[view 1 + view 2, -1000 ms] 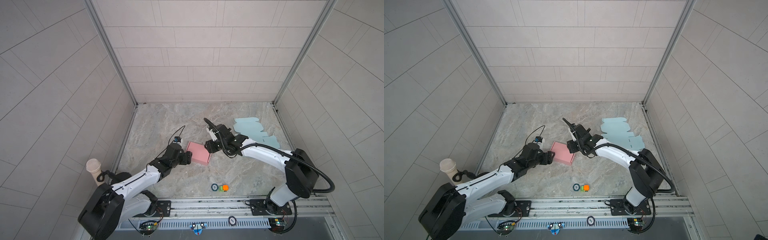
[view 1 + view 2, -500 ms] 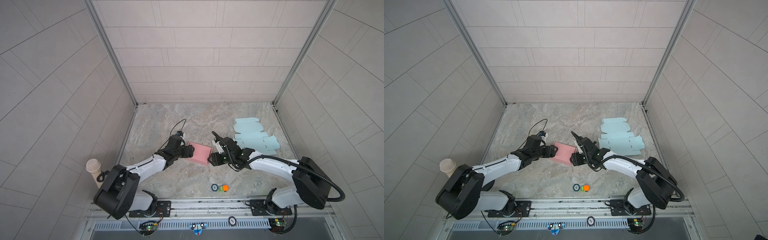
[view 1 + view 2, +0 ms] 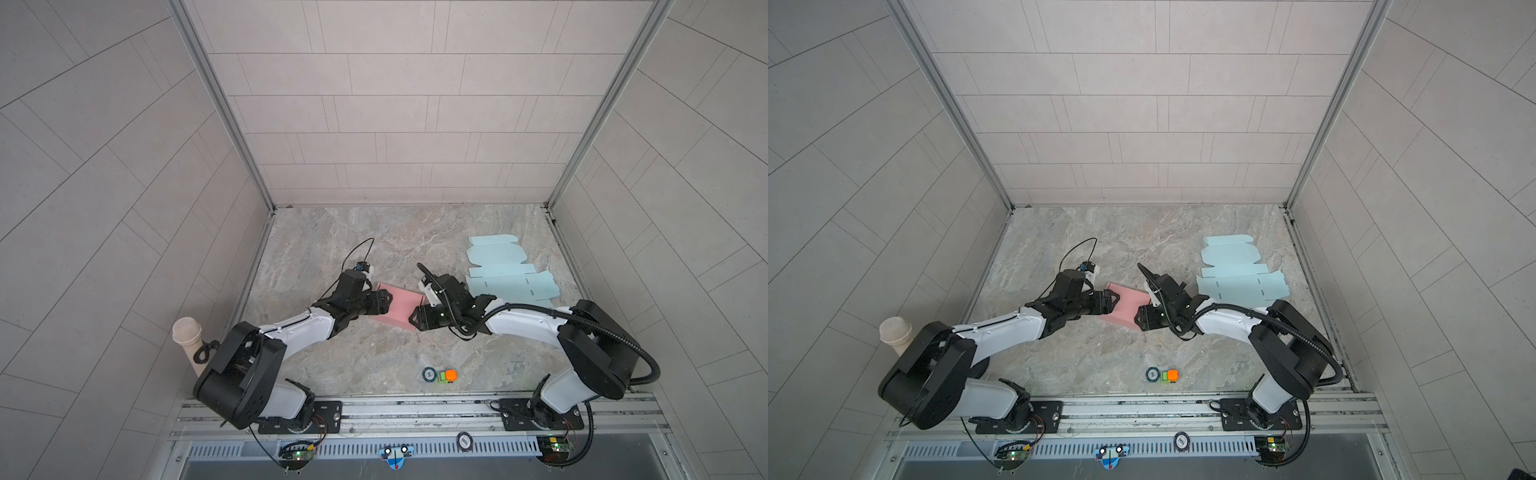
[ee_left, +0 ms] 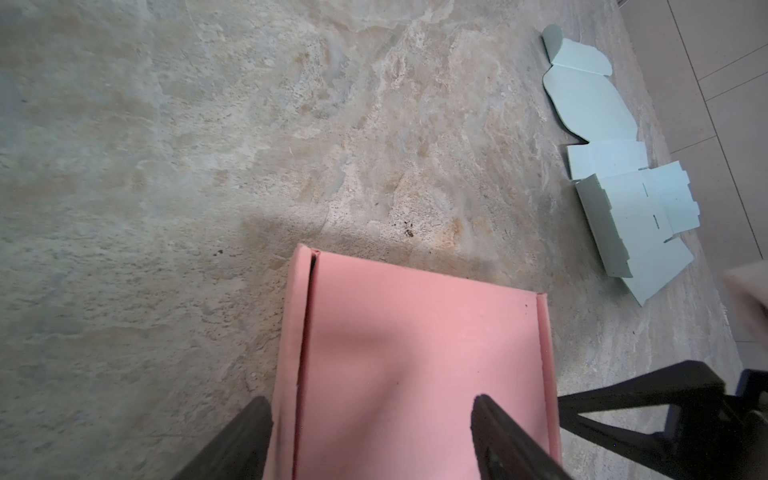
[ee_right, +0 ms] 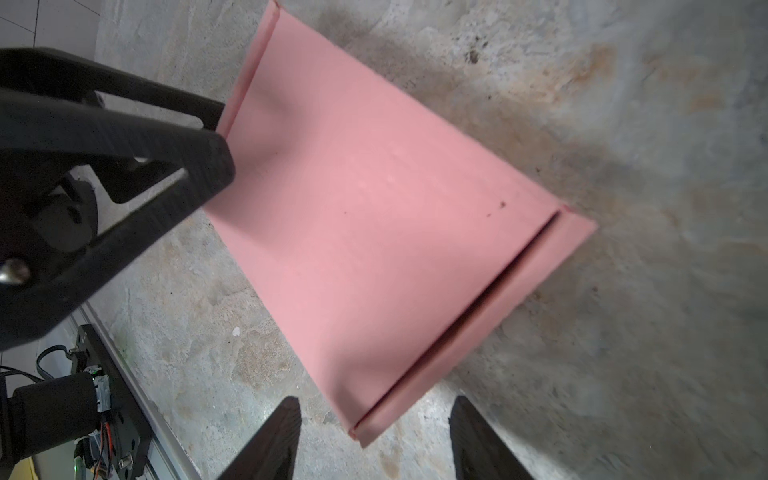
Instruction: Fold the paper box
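I see left claw (image 4: 370,432) wide, straddling box (image 4: 415,353) edge: one jaw outside side wall, other over top. Right claw (image 5: 374,415) half open, holding nothing, box corner just between its jaws. Box lies between both claws.

Mottled grey-beige stone tabletop (image 3: 374,249). Pink folded box (image 3: 397,305) rests near the middle. Pale blue flat blanks (image 3: 498,270) lie far right. Dark round disc (image 3: 429,374) sits just beside green-orange block (image 3: 447,376), near front edge.

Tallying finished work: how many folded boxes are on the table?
1: the pink box in the middle. The light blue cardboard to its right lies unfolded. None seems hidden.
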Motion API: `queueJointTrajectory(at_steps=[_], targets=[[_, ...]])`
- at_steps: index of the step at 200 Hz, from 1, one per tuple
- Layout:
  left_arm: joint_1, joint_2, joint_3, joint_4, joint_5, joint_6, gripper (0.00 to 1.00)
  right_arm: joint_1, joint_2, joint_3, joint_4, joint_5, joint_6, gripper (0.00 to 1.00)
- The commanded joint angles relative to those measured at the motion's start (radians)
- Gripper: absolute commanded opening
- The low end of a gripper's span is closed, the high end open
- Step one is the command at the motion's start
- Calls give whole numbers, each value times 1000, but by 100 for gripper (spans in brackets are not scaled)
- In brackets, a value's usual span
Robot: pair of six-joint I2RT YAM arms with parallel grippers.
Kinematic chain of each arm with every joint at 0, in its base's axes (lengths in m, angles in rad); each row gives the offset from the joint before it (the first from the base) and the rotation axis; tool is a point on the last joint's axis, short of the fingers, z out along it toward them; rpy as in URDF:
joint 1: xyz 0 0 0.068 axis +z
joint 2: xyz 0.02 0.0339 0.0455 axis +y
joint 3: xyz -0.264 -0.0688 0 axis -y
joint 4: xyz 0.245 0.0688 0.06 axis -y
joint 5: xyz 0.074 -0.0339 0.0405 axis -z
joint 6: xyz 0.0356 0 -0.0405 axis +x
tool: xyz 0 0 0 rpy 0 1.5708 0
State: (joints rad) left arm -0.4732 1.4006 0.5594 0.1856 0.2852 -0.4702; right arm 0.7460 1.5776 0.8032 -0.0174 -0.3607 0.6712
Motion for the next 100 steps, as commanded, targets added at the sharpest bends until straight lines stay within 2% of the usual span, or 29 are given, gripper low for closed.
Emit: queueJointTrajectory(at_steps=[1,100], targets=[[1,-6,-18,19,12,-6,78,4,28,45,8,2,-4,60],[5,-16,-30,17,-15,-3,77,-6,125,182,-52,19,-68,60]])
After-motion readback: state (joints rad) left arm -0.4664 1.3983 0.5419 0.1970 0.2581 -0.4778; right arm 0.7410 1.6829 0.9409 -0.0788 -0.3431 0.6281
